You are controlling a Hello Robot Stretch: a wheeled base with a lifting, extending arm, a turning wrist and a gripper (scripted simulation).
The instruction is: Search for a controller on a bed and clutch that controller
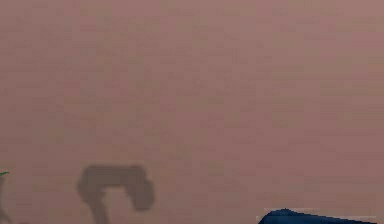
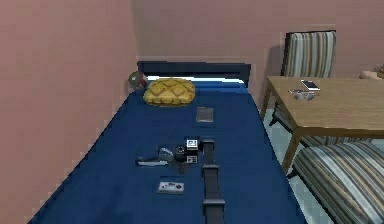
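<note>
Arm: dark square arm bar (image 2: 212, 195) rises from the bottom edge over the blue bed (image 2: 100, 170), ending in two white marker squares about midway up the mattress.
End effector: the end effector (image 2: 152, 159) sits left of those squares, thin fingers pointing toward the arm side view's left over the blue cover. Whether it has hold of anything cannot be told, nor how its fingers stand.
Controller: a small grey slab (image 2: 172, 185) with dark marks lies flat on the bed, just beside the arm and near the end effector. By its shape it is likely the controller.
Done so far: the search looks complete, with the robot alongside the bed and the likely target close to the fingers.
Left to do: the clutch itself. The slab rests on the cover and nothing hangs clear of it, so the grasp is judged not yet made.
Also on the bed: a yellow patterned pillow (image 2: 170, 93) at the head, a grey flat rectangle (image 2: 205, 115) just below it, and a small round thing (image 2: 135, 78) in the corner by the wall.
Containers: none made out; the small pale things (image 2: 305, 88) on the wooden tabletop (image 2: 345, 110) look like a phone and a pair of glasses.
Seating: a striped chair (image 2: 312, 50) stands behind the tabletop and a striped seat (image 2: 350, 172) in front of it.
Ahead: pink wall (image 1: 200, 80), with a blue corner, probably the bed, at the forward view's bottom right.
</note>
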